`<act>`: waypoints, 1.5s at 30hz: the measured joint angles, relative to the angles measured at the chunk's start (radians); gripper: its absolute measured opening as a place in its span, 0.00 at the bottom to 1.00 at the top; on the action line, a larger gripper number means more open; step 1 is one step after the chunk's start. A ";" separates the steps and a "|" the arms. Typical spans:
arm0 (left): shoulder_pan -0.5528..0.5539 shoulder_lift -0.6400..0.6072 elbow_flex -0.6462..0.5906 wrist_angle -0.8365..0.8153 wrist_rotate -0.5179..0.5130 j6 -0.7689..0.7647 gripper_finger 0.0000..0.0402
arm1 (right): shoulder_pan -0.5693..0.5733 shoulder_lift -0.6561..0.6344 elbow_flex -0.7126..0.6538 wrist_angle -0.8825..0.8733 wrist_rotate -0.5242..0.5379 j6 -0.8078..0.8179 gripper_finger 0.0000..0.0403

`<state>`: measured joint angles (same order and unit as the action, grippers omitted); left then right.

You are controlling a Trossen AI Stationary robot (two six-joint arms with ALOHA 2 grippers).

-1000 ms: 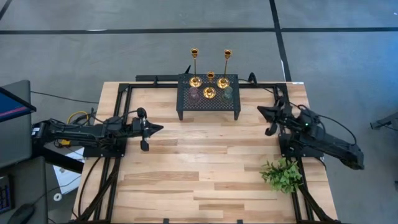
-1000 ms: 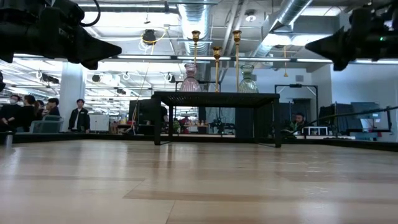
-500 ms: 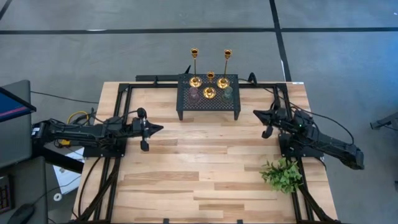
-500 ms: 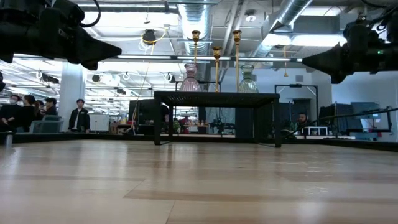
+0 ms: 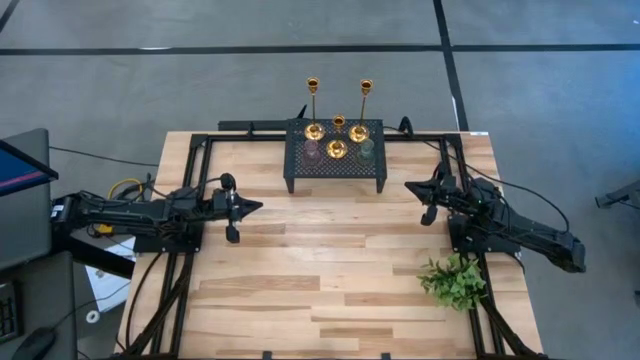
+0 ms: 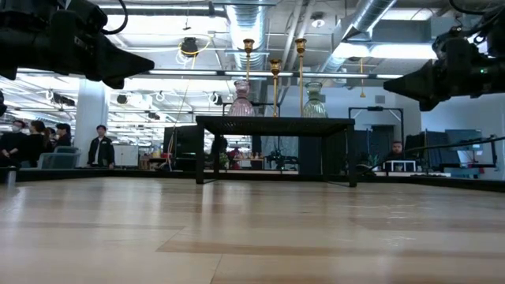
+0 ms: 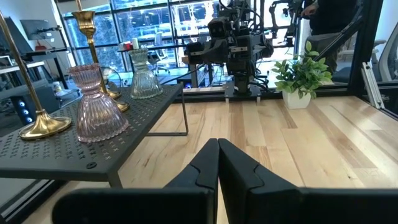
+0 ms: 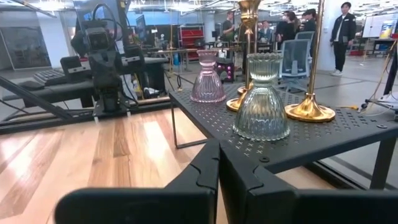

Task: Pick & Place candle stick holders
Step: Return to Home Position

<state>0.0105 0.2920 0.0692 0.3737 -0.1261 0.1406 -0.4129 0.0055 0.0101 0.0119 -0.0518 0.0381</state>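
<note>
Three gold candlesticks (image 5: 337, 148) stand by their round bases on the black perforated rack (image 5: 335, 172) at the table's far middle, with a pink squat holder (image 8: 208, 79) and a grey-green squat holder (image 8: 261, 99) beside them. My left gripper (image 5: 258, 206) is shut and empty, above the table left of the rack. My right gripper (image 5: 410, 186) is shut and empty, right of the rack's near right corner, pointing toward it.
A leafy green plant sprig (image 5: 455, 280) in a small white pot stands at the table's near right. The wooden table (image 5: 330, 270) lies between the arms. People stand in the room beyond the table (image 6: 101, 146).
My right gripper has moved lower and turned slightly, still shut.
</note>
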 joint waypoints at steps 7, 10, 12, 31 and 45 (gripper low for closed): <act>0.000 0.000 0.000 0.000 0.000 0.000 0.02 | 0.000 0.000 0.000 -0.001 0.000 -0.003 0.00; 0.000 0.005 0.000 0.000 0.000 0.000 0.02 | 0.000 0.000 0.000 -0.001 0.000 -0.003 0.00; 0.000 0.005 0.000 0.000 0.000 0.000 0.02 | 0.000 0.000 0.000 -0.002 0.000 -0.003 0.00; 0.000 -0.202 0.001 -0.126 0.067 0.058 0.02 | 0.000 0.000 0.000 -0.004 0.000 -0.003 0.00; 0.000 -0.289 0.001 -0.298 0.067 0.011 0.02 | 0.000 0.000 0.000 -0.004 0.001 -0.003 0.00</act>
<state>0.0105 0.0029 0.0700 0.0762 -0.0593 0.1520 -0.4129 0.0059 0.0105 0.0082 -0.0513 0.0350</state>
